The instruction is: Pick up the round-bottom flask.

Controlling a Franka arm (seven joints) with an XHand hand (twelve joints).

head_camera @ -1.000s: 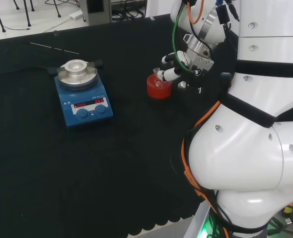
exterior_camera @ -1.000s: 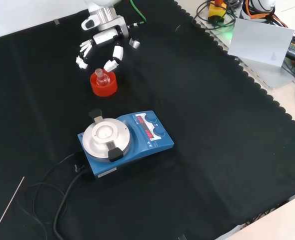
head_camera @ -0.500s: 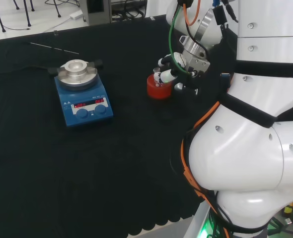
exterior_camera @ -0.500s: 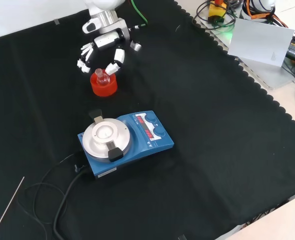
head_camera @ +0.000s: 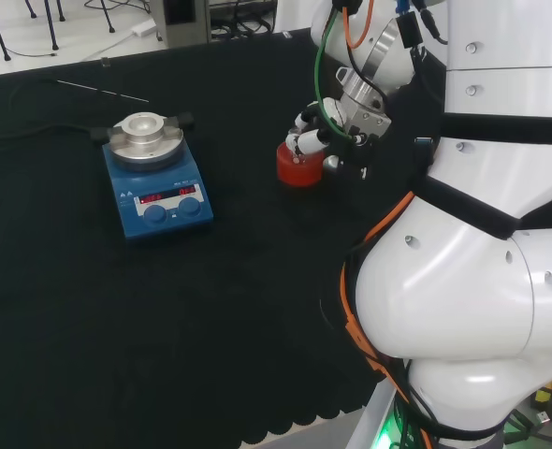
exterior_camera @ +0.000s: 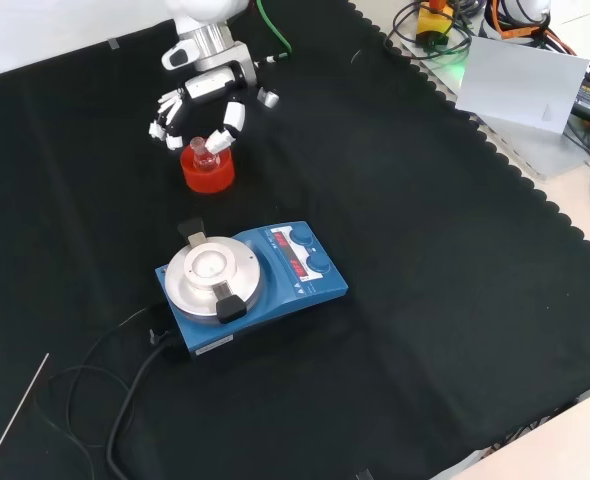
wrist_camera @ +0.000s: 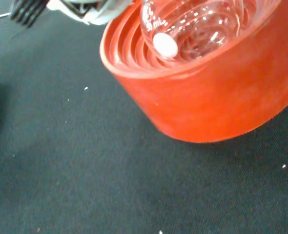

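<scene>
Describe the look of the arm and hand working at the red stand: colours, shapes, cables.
The arm is made of big, rounded, glossy white links with black bands at the seams and small round fastener dots. Green and orange cables loop down along it to the wrist, which ends in a silver-grey metal collar. The hand has white finger segments with black joints between them.

The arm's bulky white links (head_camera: 463,281) carry black bands, small screws and orange and green cables, ending in a silver wrist and a black-and-white hand (exterior_camera: 200,100).
</scene>
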